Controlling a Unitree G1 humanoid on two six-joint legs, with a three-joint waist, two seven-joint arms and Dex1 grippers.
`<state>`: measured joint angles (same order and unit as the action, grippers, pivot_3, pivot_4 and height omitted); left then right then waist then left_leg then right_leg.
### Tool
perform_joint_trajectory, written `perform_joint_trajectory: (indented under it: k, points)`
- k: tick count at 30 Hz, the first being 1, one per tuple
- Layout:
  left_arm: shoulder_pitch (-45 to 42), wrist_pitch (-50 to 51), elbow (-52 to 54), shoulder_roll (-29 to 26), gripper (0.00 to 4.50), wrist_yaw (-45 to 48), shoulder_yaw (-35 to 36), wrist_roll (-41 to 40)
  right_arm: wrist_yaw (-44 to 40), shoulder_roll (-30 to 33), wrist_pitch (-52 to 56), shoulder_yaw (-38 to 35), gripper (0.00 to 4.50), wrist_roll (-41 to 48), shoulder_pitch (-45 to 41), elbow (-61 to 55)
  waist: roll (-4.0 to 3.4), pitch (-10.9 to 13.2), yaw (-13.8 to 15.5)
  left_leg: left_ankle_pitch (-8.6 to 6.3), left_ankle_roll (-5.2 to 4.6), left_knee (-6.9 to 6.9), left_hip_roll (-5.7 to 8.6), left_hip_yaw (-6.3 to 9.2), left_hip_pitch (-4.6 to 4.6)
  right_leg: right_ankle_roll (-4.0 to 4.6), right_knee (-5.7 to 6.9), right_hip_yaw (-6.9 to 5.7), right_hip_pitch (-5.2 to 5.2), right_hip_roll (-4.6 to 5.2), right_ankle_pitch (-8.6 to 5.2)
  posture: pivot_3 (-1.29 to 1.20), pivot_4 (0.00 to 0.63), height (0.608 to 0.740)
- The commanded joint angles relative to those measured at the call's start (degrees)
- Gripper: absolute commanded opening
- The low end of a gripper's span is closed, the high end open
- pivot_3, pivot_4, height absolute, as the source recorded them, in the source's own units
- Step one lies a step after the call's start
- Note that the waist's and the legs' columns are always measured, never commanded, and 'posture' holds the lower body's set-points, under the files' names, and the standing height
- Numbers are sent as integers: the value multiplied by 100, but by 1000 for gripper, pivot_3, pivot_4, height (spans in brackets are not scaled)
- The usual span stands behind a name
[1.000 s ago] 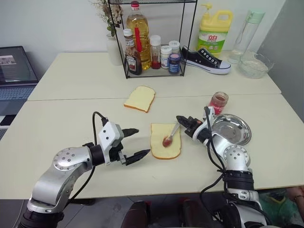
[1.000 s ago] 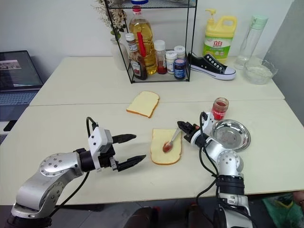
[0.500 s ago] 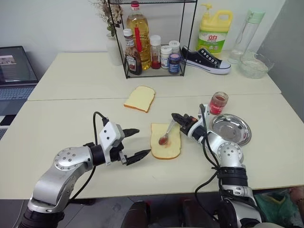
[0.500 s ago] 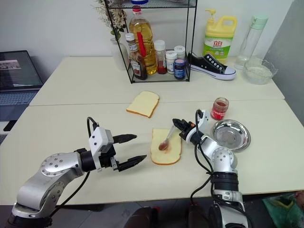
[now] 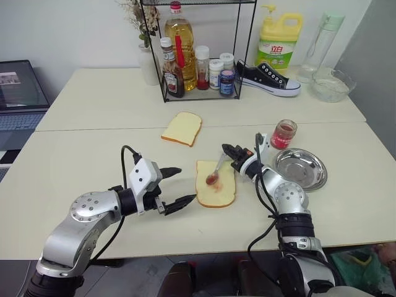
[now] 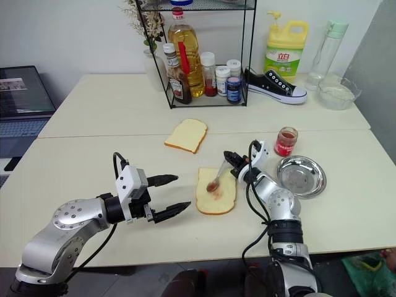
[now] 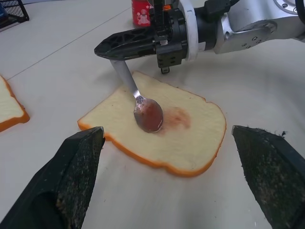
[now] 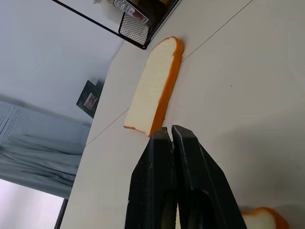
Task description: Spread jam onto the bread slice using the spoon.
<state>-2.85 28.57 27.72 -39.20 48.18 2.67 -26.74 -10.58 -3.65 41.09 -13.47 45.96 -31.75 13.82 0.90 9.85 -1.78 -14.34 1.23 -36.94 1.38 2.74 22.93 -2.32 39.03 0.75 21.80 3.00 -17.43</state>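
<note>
The bread slice point(image 5: 218, 192) lies flat near the table's front middle, with a faint red smear point(image 7: 177, 117) on it. My right gripper point(image 5: 228, 150) hovers over the slice's far right corner, shut on the handle of the spoon point(image 5: 217, 170). The spoon slants down to the left and its red-smeared bowl point(image 7: 148, 115) rests on the bread. The jam point(image 5: 284, 134) fills a small clear glass jar behind my right arm. Left of the slice, just off its edge, my left gripper point(image 5: 184, 184) stands open and holds nothing.
A smaller slice point(image 5: 182, 129) lies farther back. A round steel dish point(image 5: 301, 168) sits right of my right arm. At the back stand a wire rack of bottles point(image 5: 198, 62), a shoe point(image 5: 268, 78), a detergent jug point(image 5: 279, 42) and a glass bowl point(image 5: 333, 85). A laptop point(image 5: 18, 93) sits at far left.
My right gripper has slid left and a little farther back, dragging the spoon's bowl across the bread toward its left side and leaving a faint smear. The left arm has stayed still.
</note>
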Motion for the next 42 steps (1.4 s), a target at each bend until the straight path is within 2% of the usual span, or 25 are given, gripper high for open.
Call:
perform_joint_trajectory:
  k: [1,20,28,42]
  points:
    - [-82,-31,158,-23,4500,8,28,-72,-40,-62,-172,-17,50,-95,-119,-2,0,0,0,0,0,0,0,0,0,0,0,0,1,0,0,0,150,740]
    - [-126,-42,139,5,4500,14,6,-74,129,-517,-532,-260,50,-122,-348,375,0,0,-6,0,0,1,-2,0,-2,0,2,0,1,-1,0,0,150,740]
    - [-114,-36,156,1,4500,3,12,-71,-223,-303,-588,189,50,-673,-186,384,0,0,-9,0,0,1,-3,0,-3,0,2,1,1,-2,0,0,150,740]
    - [-163,-86,75,7,4500,46,-29,-38,-233,461,929,54,50,147,628,-1385,0,0,2,0,0,2,-1,1,-2,0,-2,1,-2,1,0,0,150,740]
